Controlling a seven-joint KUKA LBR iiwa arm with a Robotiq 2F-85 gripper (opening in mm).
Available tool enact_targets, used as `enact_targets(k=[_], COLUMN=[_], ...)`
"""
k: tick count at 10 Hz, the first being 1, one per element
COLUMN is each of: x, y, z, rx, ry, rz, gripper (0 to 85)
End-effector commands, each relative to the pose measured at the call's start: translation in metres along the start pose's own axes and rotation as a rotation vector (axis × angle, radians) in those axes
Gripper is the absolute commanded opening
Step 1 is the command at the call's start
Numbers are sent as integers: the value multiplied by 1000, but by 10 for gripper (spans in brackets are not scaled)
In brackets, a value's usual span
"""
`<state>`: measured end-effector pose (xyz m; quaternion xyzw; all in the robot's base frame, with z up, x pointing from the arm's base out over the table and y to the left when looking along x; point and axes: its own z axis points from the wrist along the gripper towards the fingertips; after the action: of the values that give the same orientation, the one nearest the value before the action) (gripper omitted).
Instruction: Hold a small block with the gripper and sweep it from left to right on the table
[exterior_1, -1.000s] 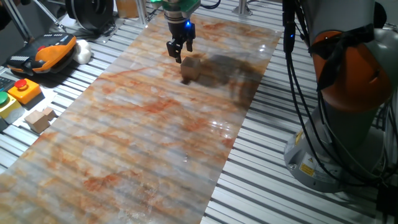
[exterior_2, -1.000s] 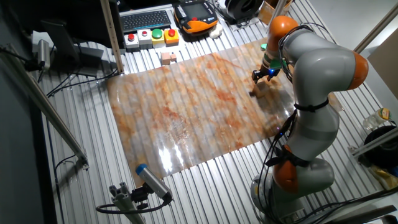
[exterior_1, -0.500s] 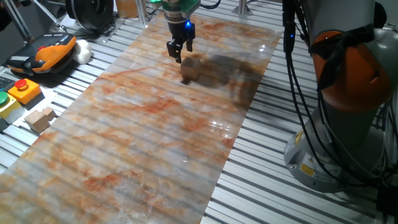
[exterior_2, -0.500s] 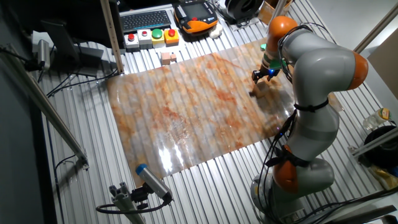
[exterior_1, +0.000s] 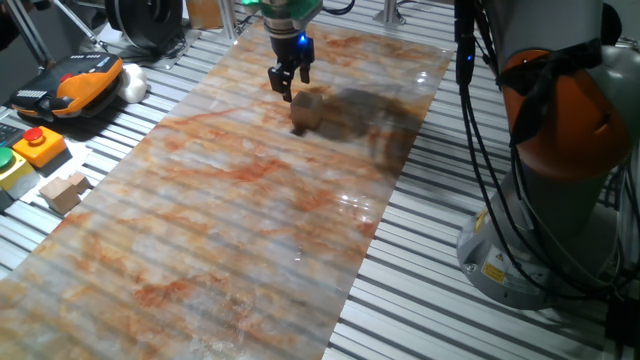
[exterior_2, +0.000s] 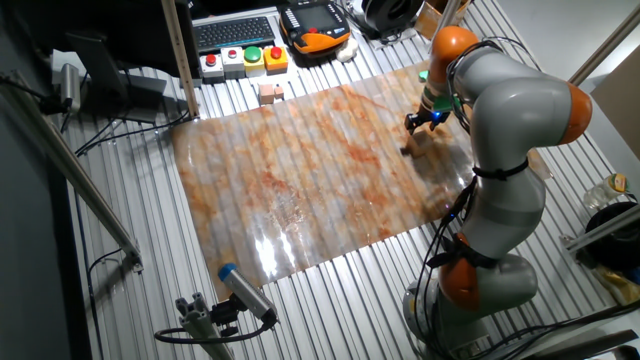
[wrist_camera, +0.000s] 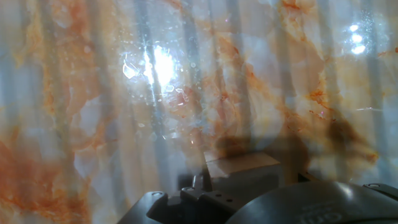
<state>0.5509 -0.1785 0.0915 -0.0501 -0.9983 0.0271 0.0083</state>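
On marbled table (exterior_1: 250, 200), plain tan small block (exterior_1: 306, 112), pincer (exterior_1: 284, 88) above.

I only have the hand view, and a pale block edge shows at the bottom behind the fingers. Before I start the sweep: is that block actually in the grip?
Observer: It doesn't look so. In one fixed view the gripper hangs just above the block, which sits on the table.
Operator: Where on the board is it?
Observer: Near the end of the board, on the side toward the robot's base, as the other fixed view shows.
Operator: Any other blocks I might mix it up with?
Observer: Only a joined pair of blocks, off the board on the metal slats beside the button boxes.
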Motion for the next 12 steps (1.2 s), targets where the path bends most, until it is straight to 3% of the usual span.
enact_targets(k=[1, 7, 12], x=[0, 2, 10], y=[0, -3, 0], z=[1, 6, 13], rx=[5, 12, 17], ry=[3, 13, 2], rz=[-5, -35, -32], gripper=[680, 680, 680])
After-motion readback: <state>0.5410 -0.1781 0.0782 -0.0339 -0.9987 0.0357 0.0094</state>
